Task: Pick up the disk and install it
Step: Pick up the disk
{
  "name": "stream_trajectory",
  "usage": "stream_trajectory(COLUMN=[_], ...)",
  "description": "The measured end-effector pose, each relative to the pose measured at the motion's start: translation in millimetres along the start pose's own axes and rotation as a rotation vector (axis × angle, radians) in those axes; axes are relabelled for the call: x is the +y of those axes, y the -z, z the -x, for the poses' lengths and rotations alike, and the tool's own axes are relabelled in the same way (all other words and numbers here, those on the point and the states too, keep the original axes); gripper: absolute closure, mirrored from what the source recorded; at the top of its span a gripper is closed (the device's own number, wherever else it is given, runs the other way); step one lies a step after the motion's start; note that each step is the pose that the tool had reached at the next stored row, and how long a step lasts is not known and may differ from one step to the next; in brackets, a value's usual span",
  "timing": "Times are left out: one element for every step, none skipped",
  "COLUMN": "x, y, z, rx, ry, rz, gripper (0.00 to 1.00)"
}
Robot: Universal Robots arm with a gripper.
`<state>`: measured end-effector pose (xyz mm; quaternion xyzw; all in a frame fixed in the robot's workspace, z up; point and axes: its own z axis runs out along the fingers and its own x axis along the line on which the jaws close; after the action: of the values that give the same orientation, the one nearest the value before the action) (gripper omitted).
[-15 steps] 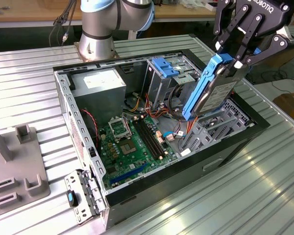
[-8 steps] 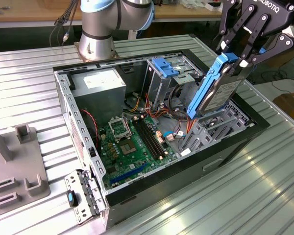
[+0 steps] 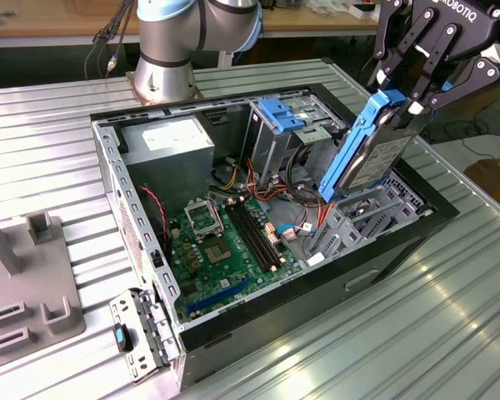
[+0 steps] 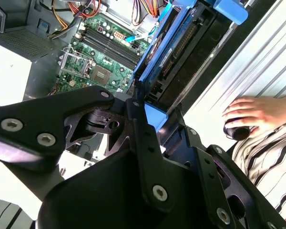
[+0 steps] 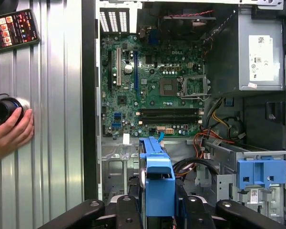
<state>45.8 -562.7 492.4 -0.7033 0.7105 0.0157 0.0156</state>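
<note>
The disk is a grey metal drive in a blue plastic rail frame. It hangs tilted on edge over the open computer case, at the exterior view's right. Its lower end dips toward the grey drive bay in the case's front corner. My black gripper is shut on the disk's upper end. The blue frame runs out from between my fingers in the first wrist view. In the second wrist view the disk points down into the case past my gripper.
Inside the case lie a green motherboard, a grey power-supply box, loose cables and a blue latch on a metal cage. A person's hand rests on a black object beside the case. A grey fixture stands at the exterior view's left.
</note>
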Motion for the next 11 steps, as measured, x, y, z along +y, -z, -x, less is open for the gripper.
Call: stream_trajectory(x=[-0.1,-0.1,-0.2,-0.2,-0.3,-2.5,-6.9,-9.0,-13.7,-18.7,-24.1], y=[0.0,0.0,0.0,0.0,0.0,0.0,0.0,0.0,-0.1,0.0,-0.1], z=[0.0,0.0,0.0,0.0,0.0,0.0,0.0,0.1,0.1,0.2,0.2], rx=[0.0000,-0.0001,-0.0001,-0.0001,0.0000,-0.0001,0.0001,0.0000,-0.0001,0.0000,-0.0001], ry=[0.000,0.000,0.000,0.000,0.000,0.000,0.000,0.000,0.000,0.000,0.000], rz=[0.0000,0.0000,0.0000,0.0000,0.0000,0.0000,0.0000,0.0000,0.0000,0.0000,0.0000], gripper=[0.64,0.64,0.64,0.64,0.64,0.64,0.64,0.64,0.64,0.64,0.64])
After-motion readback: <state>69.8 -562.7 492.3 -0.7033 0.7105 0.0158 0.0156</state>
